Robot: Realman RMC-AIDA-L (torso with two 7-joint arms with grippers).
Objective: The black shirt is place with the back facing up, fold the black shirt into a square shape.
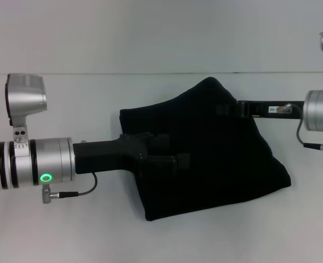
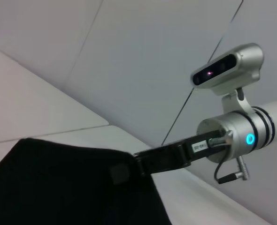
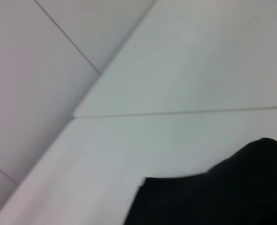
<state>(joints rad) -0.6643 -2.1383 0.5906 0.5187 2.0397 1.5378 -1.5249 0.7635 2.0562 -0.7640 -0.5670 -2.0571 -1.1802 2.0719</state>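
The black shirt [image 1: 227, 164] lies bunched on the white table, plain side showing, with its far edge drawn up into a peak. My right gripper [image 1: 227, 108] reaches in from the right and is shut on that raised edge. It also shows in the left wrist view [image 2: 122, 172], pinching the cloth [image 2: 54, 187]. My left gripper [image 1: 169, 154] reaches in from the left, well above the middle of the shirt, black against black. The right wrist view shows only a corner of the shirt [image 3: 223, 197].
The white table [image 1: 68, 230] runs around the shirt on all sides, with a pale wall behind it. The right arm's wrist camera [image 2: 227, 68] shows above its silver wrist.
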